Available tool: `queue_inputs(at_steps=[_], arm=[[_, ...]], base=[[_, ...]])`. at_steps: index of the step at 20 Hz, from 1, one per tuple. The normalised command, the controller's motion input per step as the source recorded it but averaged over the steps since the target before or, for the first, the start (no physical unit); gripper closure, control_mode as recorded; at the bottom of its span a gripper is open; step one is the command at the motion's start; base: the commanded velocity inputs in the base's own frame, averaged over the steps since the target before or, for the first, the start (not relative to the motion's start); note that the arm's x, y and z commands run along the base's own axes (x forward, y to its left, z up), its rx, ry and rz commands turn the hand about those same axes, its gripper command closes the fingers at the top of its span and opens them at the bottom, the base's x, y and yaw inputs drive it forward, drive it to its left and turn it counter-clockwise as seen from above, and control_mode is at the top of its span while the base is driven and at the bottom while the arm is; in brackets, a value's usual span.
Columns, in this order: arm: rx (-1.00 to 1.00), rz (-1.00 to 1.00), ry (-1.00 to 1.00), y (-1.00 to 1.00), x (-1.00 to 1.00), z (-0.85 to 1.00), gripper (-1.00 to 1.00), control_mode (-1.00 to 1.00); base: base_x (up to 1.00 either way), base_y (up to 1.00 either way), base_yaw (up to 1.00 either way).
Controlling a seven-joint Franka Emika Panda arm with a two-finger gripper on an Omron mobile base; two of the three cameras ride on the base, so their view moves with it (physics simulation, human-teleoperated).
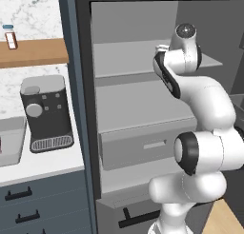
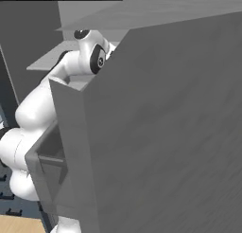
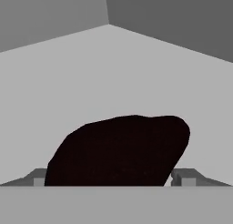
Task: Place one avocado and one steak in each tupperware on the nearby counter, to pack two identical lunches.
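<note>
a large grey door panel [image 2: 165, 132] stands open across most of the right base view, its edge toward the camera. behind it the white arm [image 2: 56, 90] bends up from lower left and reaches over a grey shelf [image 2: 49, 59] inside the cabinet.

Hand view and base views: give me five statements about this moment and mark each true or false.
1. A near-black avocado sits between the pincer fingertips. True.
2. The pincer is shut tight with nothing in it. False: its fingers stand wide apart, one on each side of the avocado.
3. The avocado lies on a plain grey surface with grey walls behind it. True.
4. The coffee machine stands on the floor. False: it stands on the white counter.
5. The arm reaches into the open grey cabinet. True.
</note>
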Motion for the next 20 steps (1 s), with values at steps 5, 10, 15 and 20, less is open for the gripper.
queue_inputs(at_steps=[5, 10, 15, 20], arm=[[-0.04, 0.00, -0.07, 0.23, -0.24, -0.26, 1.00, -1.00], [-0.03, 0.02, -0.09, 0.58, -0.82, -0.09, 1.00, -1.00], [0.00, 0.03, -0.05, 0.31, -1.00, 0.20, 1.00, -1.00], [0.00, 0.02, 0.00, 0.10, -1.00, 0.27, 1.00, -1.00]], base=[[0.00, 0.00, 0.00], [0.00, 0.00, 0.00], [0.00, 0.00, 0.00], [0.00, 0.00, 0.00]])
